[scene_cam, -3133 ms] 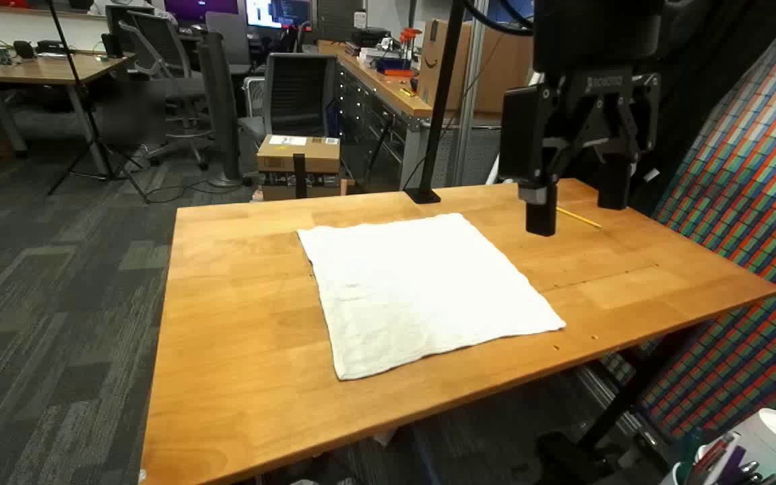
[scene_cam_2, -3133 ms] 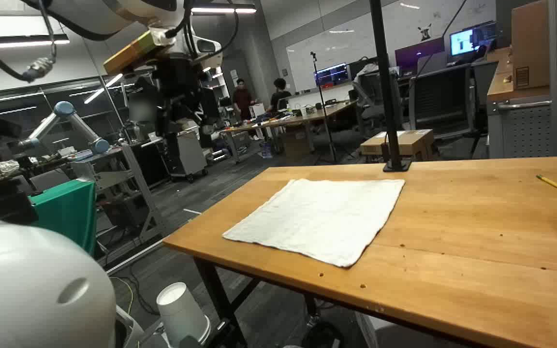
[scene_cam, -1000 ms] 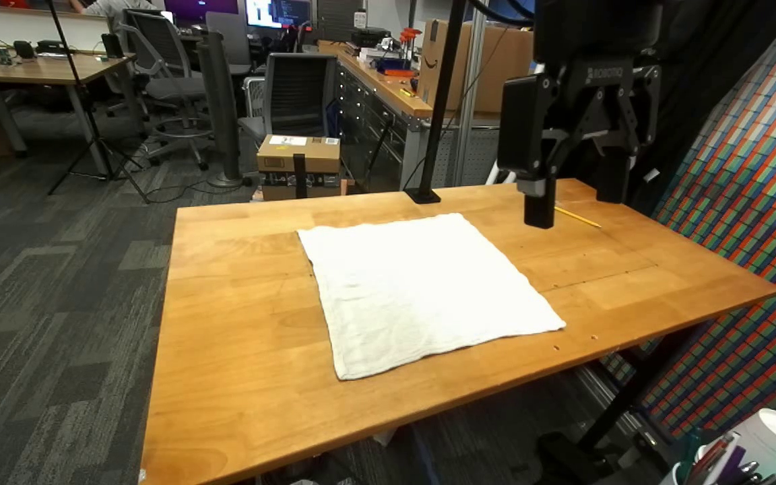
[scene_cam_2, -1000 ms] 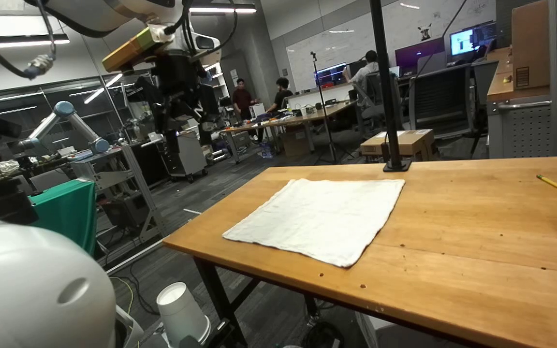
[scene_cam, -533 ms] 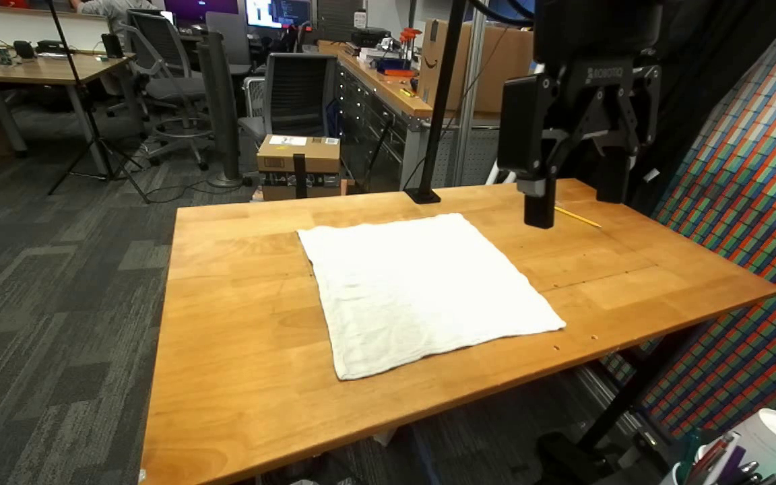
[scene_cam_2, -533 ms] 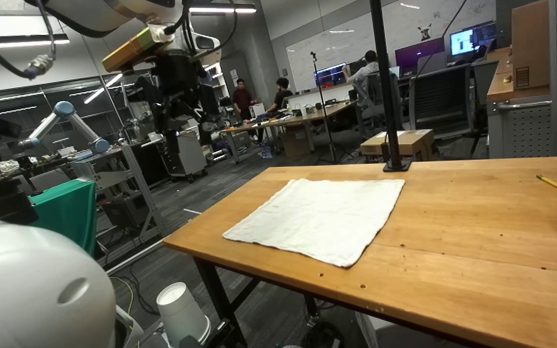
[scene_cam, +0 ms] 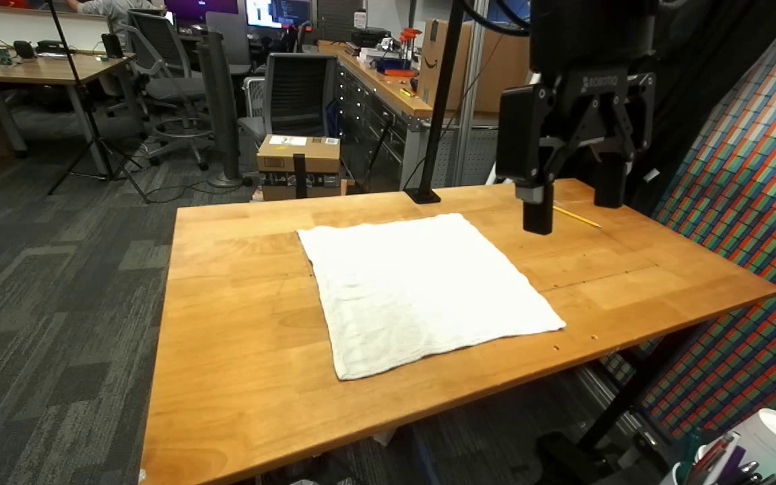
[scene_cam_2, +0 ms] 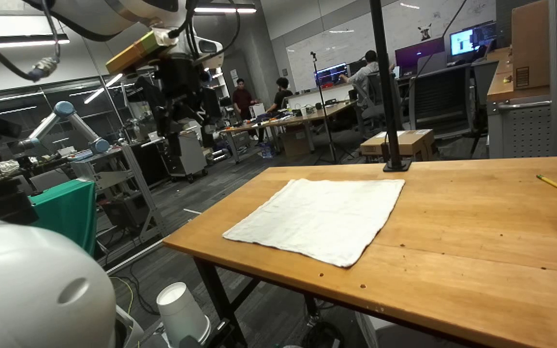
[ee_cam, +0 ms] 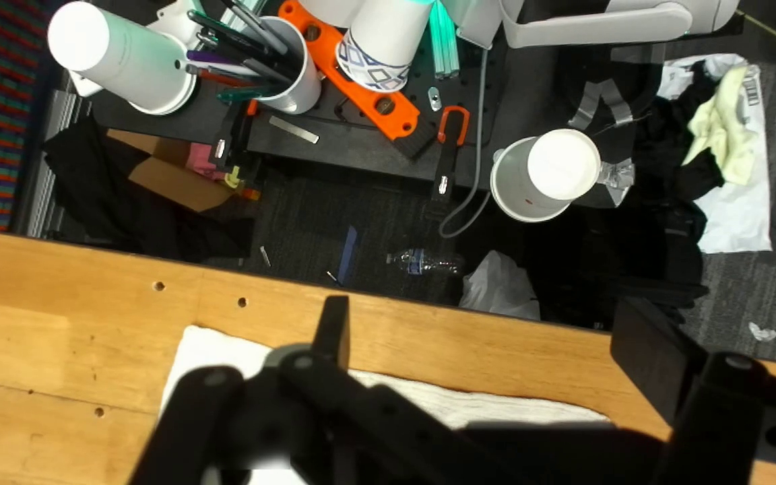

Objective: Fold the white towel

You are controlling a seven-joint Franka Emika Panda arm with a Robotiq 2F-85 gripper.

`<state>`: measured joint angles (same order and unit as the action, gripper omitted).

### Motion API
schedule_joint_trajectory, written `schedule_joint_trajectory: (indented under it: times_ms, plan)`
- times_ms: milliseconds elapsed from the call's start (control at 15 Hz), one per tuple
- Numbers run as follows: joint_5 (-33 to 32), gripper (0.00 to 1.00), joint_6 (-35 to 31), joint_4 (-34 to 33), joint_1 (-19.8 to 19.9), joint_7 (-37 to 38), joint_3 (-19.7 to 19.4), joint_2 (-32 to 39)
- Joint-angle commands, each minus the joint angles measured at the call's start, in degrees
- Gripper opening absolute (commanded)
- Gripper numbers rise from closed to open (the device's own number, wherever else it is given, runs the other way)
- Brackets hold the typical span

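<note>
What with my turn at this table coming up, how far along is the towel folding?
Done: no fold shows; the white towel lies spread flat on the table.
In hand: nothing; the gripper hangs open, apart from the towel.
Left: apparently the whole fold, since every visible towel edge lies down.

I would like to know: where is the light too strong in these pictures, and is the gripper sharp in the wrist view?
In an exterior view, most of the towel is washed out, some texture showing at lower left; in an exterior view, a ceiling lamp glares white; in the wrist view, the gripper is dark, its nearest parts blurred.
</note>
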<state>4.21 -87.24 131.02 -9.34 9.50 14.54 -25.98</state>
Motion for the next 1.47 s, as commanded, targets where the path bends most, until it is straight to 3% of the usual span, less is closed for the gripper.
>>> schedule_joint_trajectory:
  times_ms: [0, 467, 1067, 1400]
  plan:
    - [-4.39, 1.0, -3.43, -1.88, -0.64, -2.49, 0.36, 3.56]
    - [-12.0, 1.0, -12.93, -0.42, -0.56, -7.27, -1.59, 6.18]
    - [-11.25, 1.0, -20.8, 9.77, 5.0, -17.23, -13.48, 1.48]
    - [-14.32, 1.0, -27.71, 13.18, 7.73, -15.93, -14.41, 2.59]
